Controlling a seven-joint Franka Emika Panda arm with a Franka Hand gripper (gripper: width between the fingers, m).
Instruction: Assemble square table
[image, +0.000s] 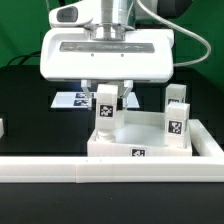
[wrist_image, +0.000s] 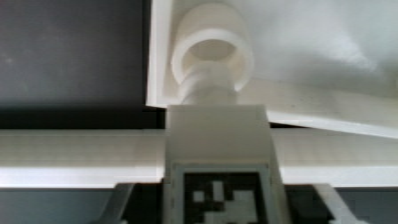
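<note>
Seemingly jaws clamped around leg block (image: 106, 112), fingertips hidden, above tabletop (image: 150, 150).

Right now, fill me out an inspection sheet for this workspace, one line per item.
Surface: black table.
Job's things: white tabletop lies flat; two legs stand upright at its corners on the exterior view's right; another leg is in the gripper.
Clutter: marker board behind; white border rail in front.
Grippers: gripper shut on the leg, over the tabletop.
Cables: one beside the arm.
Surroundings: green backdrop.
</note>
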